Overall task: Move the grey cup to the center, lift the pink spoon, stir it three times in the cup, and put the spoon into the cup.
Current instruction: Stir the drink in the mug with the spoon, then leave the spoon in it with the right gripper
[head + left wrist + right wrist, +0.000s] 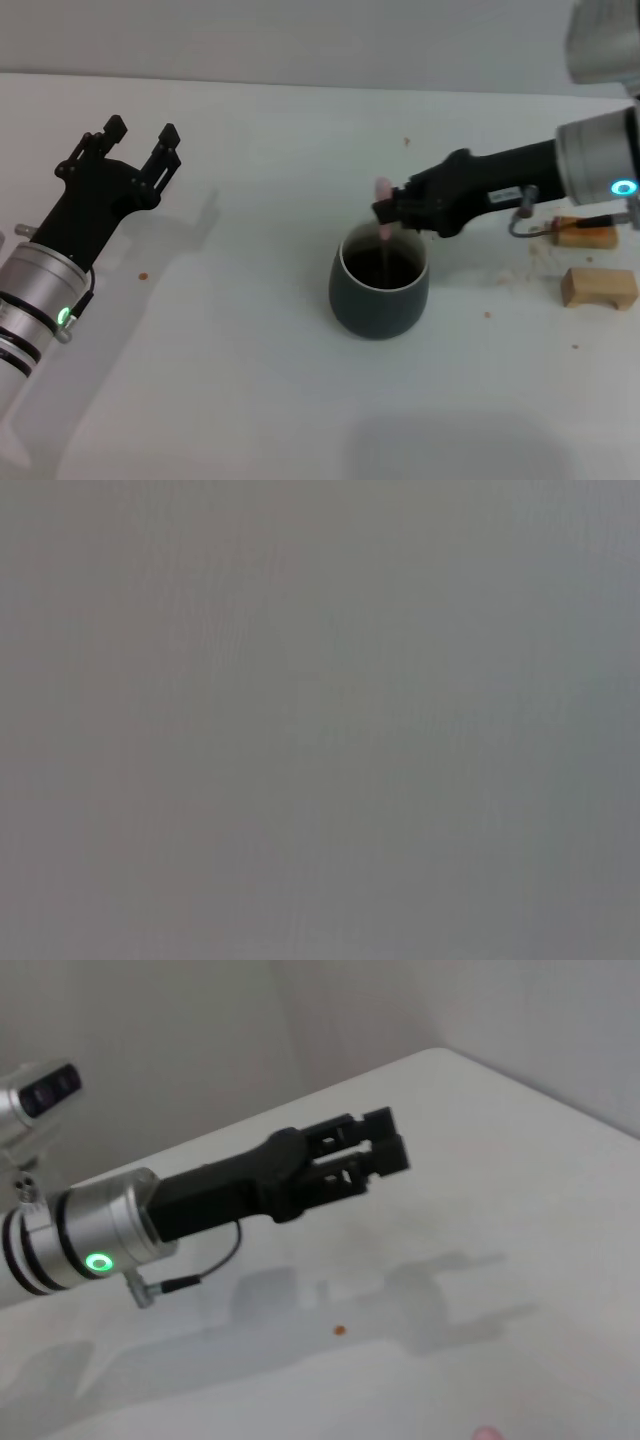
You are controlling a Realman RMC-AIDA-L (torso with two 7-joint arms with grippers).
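The right gripper (388,212) grasps the spoon (384,218) upright in the cup (379,300) at table centre, apparently mid-stir. Next it must keep stirring. The left gripper (140,135) idles, fingers apart.

- The spoon's (384,215) bowl is hidden in the cup's (380,290) dark liquid.
- A wooden block (586,235) lies partly behind the right arm.
- Left wrist view: only featureless grey.

one grey cup (380,290), one pink spoon (384,207), two wooden blocks (598,287), two grippers (400,213)
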